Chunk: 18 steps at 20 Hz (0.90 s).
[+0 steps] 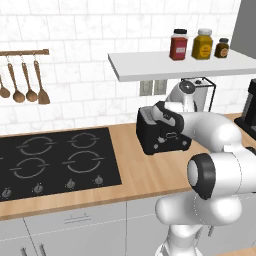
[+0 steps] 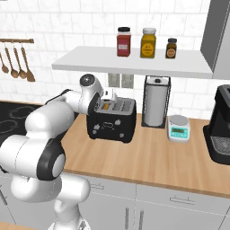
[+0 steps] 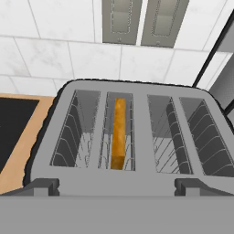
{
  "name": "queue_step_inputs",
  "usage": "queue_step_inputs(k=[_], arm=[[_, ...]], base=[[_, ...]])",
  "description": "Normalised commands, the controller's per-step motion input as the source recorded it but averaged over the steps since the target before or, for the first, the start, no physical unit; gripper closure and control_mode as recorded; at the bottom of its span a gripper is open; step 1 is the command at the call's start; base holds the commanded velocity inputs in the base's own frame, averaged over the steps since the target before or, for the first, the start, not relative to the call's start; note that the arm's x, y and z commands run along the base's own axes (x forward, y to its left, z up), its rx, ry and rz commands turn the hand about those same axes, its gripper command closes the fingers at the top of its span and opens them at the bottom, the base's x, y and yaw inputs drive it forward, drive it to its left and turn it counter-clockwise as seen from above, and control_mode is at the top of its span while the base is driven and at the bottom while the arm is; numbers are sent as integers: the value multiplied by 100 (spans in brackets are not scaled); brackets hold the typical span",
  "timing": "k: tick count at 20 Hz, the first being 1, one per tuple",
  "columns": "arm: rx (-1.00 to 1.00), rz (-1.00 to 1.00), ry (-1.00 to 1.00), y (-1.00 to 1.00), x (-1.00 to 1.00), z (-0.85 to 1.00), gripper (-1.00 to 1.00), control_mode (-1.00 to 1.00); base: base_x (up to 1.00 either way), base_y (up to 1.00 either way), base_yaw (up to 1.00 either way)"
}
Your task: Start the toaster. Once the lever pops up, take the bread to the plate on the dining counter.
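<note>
The black toaster with a silver slotted top stands on the wood counter against the tiled wall. One slice of bread sits edge-up in the second slot from the left, its tan top also visible in the right base view. My gripper hovers just above the toaster's front top edge, open, with its fingertips spread wide and nothing between them. In the left base view the hand covers part of the toaster. The plate and the dining counter are out of view.
A black cooktop lies left of the toaster. To its right stand a paper towel holder, a small scale and a black coffee machine. A white shelf with jars hangs close above. Wall outlets sit behind.
</note>
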Motion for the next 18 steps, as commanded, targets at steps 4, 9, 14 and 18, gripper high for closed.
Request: queue_step_inputs(k=[4,9,14,18], arm=[[0,0,0,0,0,0,-100,-100],[0,0,0,0,0,0,-100,-100],[0,0,0,0,0,0,-100,-100],[0,0,0,0,0,0,-100,-100]], base=[[0,0,0],[0,0,0],[0,0,0],[0,0,0]])
